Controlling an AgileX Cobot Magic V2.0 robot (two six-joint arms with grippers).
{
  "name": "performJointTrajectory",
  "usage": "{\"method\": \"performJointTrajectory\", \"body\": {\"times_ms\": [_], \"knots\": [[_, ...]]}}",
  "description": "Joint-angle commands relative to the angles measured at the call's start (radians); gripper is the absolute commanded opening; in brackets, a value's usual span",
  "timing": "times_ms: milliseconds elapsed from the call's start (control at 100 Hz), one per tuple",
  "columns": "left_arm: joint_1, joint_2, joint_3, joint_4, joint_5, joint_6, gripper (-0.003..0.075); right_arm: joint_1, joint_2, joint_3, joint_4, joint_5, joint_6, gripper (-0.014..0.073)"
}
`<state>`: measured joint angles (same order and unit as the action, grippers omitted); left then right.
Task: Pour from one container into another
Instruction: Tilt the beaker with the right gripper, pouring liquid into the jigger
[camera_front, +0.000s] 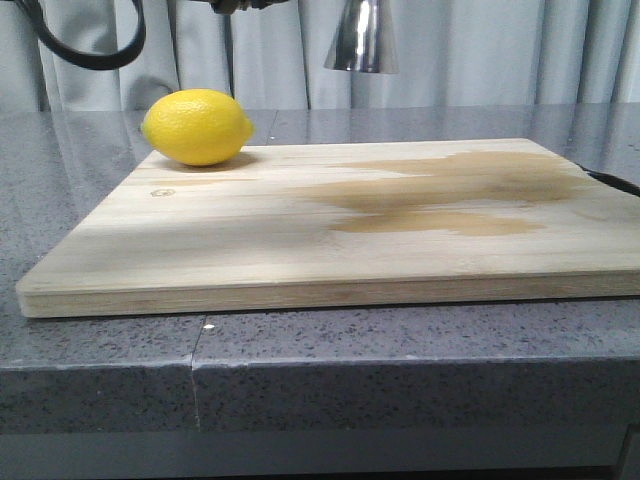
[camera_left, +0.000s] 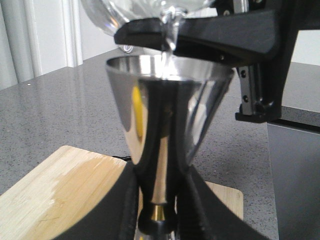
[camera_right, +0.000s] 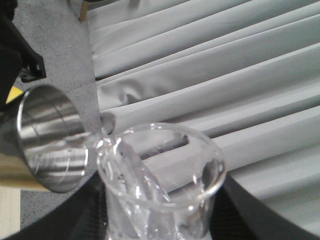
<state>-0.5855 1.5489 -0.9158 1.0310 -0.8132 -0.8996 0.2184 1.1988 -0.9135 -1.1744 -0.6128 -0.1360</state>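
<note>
My left gripper (camera_left: 159, 210) is shut on the narrow gold-banded waist of the steel jigger (camera_left: 165, 115), holding it upright in the air above the board. Only the jigger's lower cone (camera_front: 361, 40) shows at the top of the front view. My right gripper (camera_right: 160, 216) is shut on the clear glass beaker (camera_right: 160, 175), which is tipped with its lip over the jigger's open mouth (camera_right: 50, 145). In the left wrist view the beaker (camera_left: 130, 12) hangs just above the jigger's rim, and a thin clear stream (camera_left: 170, 37) runs down into the cup.
A yellow lemon (camera_front: 197, 126) lies at the far left corner of a wooden cutting board (camera_front: 250, 250), which carries a wide wet stain (camera_front: 450, 195). The board sits on a grey stone counter (camera_front: 300, 350). A pale curtain (camera_front: 500, 50) hangs behind, and a black cable (camera_front: 610, 182) lies at the board's right edge.
</note>
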Motion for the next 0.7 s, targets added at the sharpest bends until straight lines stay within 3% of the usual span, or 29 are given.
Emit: {"method": "performJointTrajectory", "body": {"times_ms": [0, 690], "knots": [[-0.004, -0.043, -0.029, -0.051, -0.061, -0.005, -0.0019, 0.002, -0.032, -0.038, 0.039, -0.043, -0.028, 0.0255], [-0.004, -0.043, -0.029, -0.051, -0.061, -0.005, -0.0019, 0.002, -0.032, -0.038, 0.036, -0.056, -0.116, 0.0255]]}}
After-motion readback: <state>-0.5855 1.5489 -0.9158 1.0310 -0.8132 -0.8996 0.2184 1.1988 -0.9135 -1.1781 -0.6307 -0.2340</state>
